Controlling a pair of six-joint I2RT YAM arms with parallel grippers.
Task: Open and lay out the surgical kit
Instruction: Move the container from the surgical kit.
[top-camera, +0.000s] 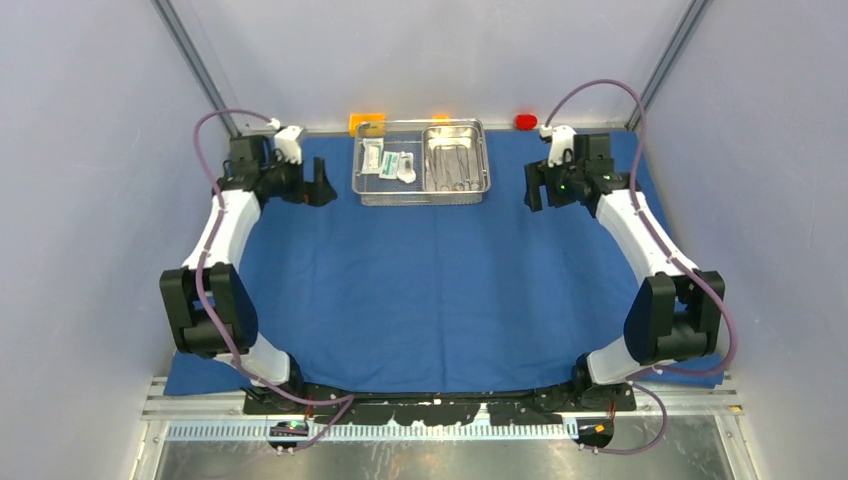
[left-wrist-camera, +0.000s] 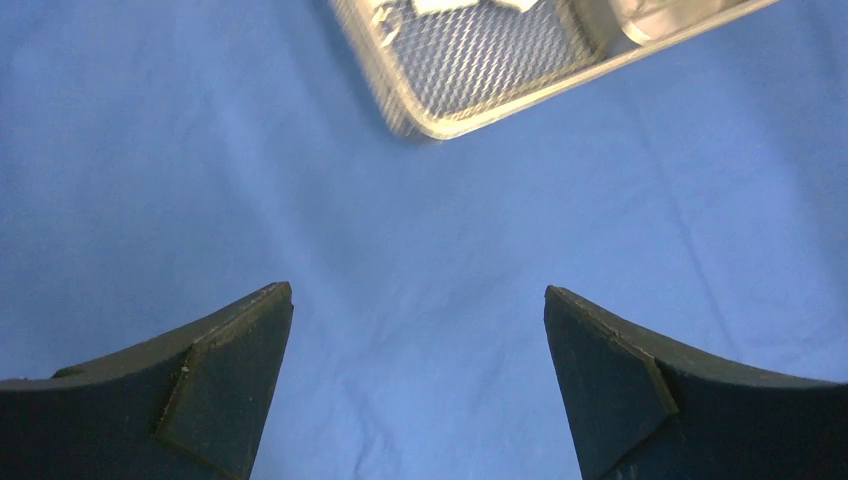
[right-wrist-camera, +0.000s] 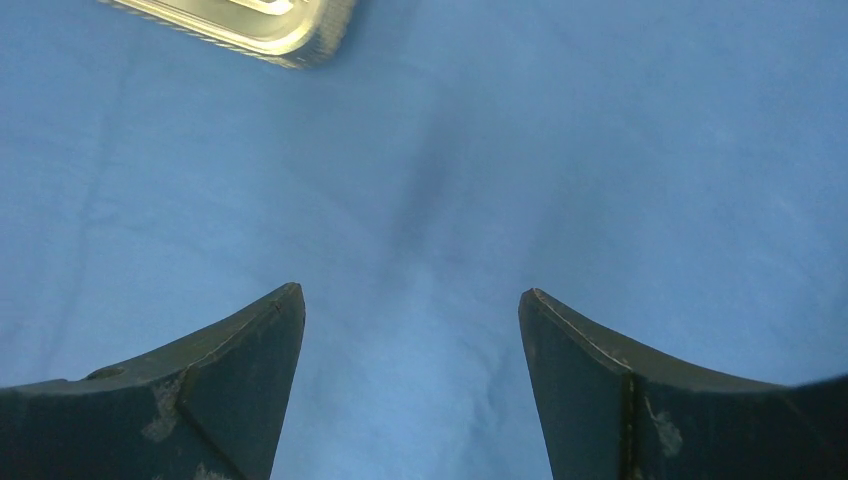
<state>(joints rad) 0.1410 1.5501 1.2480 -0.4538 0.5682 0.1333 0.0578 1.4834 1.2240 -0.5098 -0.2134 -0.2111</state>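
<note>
Black and bare, the left fingers (left-wrist-camera: 225, 385) stand wide apart with only cloth below them. The right fingers (right-wrist-camera: 600, 390) are spread a little less wide and are equally empty. Each pair hovers over the blue cloth (top-camera: 430, 290), which lies unfolded and fairly flat, so the opening looks done and the laying out remains (my reading of the scene). Between the 2 pairs, at the far middle of the cloth, sits the wire-mesh basket (top-camera: 420, 200); each wrist view catches 1 of its corners. Inside it, 3 white packets (top-camera: 388, 162) lie in the left half. The steel tray (top-camera: 452, 129) fills the right half and holds the slim instruments (top-camera: 452, 168). To do this step well, I would lift the tray out first by its rim, keeping it level so the instruments do not slide, and set it on open cloth beside the basket. The flat packets will likely need a low, careful pinch against the mesh.
</note>
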